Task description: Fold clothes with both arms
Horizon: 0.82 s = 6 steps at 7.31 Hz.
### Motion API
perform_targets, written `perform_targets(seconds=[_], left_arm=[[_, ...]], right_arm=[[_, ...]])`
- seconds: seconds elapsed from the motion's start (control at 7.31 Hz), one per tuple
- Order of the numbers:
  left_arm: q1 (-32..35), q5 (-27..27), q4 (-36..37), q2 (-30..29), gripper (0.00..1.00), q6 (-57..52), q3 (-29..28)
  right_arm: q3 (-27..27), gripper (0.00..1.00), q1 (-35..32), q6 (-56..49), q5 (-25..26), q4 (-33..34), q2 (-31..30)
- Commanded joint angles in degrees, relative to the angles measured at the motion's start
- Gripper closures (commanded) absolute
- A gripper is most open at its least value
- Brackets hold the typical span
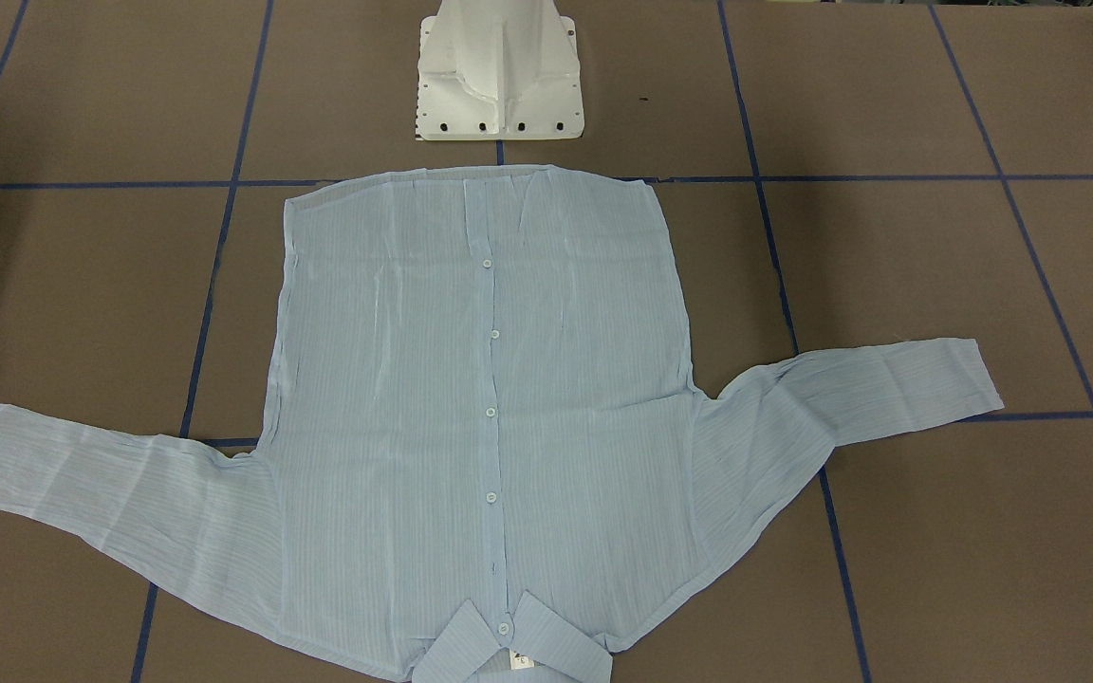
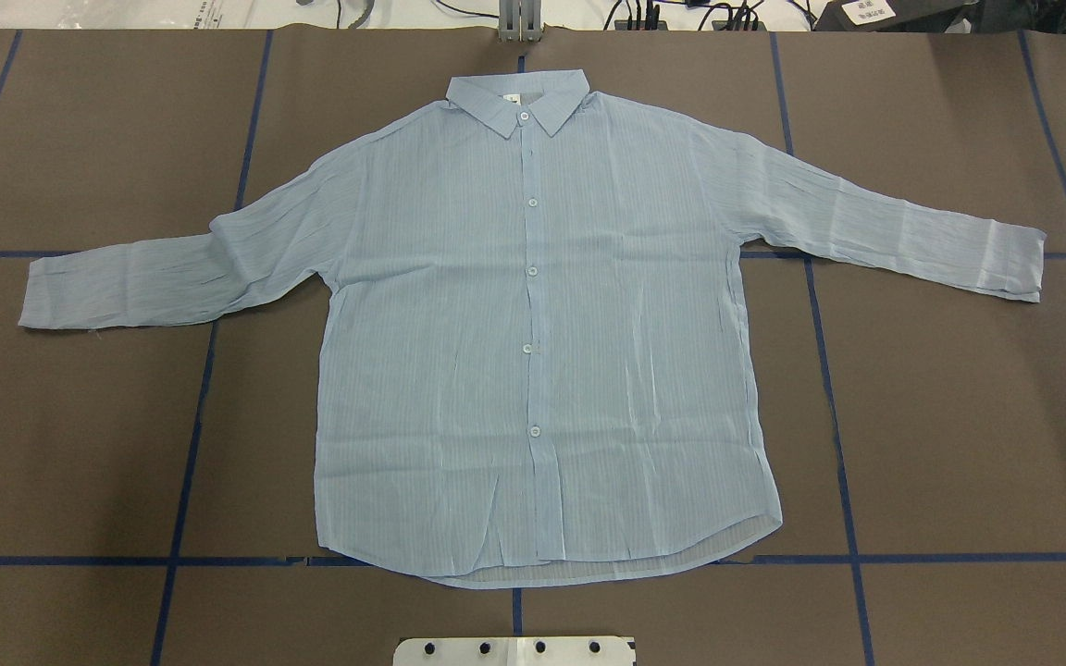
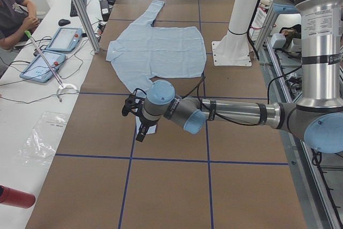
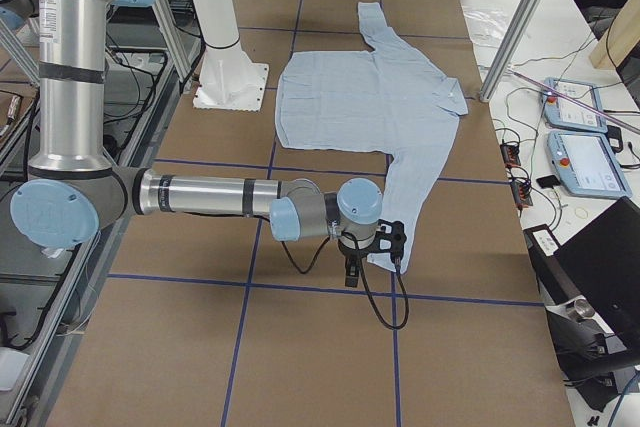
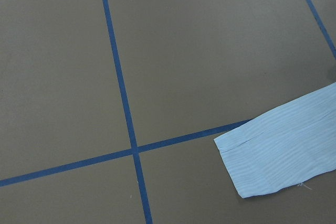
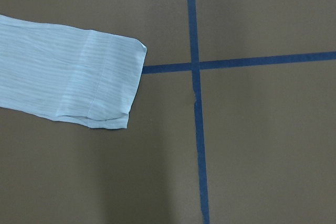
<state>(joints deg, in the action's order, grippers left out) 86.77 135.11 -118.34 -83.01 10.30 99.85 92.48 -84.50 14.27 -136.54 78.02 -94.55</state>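
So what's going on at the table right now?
The shirt lies flat and buttoned on the table, collar away from the robot and sleeves spread. Nothing is folded yet. The left tool hangs by one cuff, and the right tool by the other cuff. Both cuffs lie flat. I cannot tell whether the tools are open.

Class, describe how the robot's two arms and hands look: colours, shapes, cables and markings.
Both the left arm and the right arm are silver-grey round tubes linked by bulky joints with pale blue caps. Each upright section carries a small printed label. The left hand and right hand are black, with thin black cables looping from the wrists.
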Motion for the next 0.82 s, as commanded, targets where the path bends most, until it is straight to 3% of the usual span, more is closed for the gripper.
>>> perform_targets(seconds=[0.0,0.14,0.41,0.55,0.68], left_arm=[[-0.11,0.06,-0.05,-0.04,0.0,0.07,0.17],[-0.11,0.07,-0.05,-0.04,0.0,-0.01,0.25],[-0.29,0.07,-0.83,-0.13,0.0,-0.1,-0.18],[-0.37,-0.28,-1.36,-0.13,0.0,-0.02,-0.36],[-0.37,-0.29,-1.45,-0.13,0.0,-0.1,-0.36]], right_arm=[[-3.25,0.0,1.96,0.23,0.48,-5.06,1.29],[-7.62,0.0,3.02,0.23,0.57,-5.34,4.78],[-21.82,0.0,5.13,0.23,0.66,-5.51,16.79],[-28.86,0.0,7.14,0.23,3.18,-8.91,22.51],[-31.54,0.01,9.51,1.27,6.6,-11.29,24.31]])
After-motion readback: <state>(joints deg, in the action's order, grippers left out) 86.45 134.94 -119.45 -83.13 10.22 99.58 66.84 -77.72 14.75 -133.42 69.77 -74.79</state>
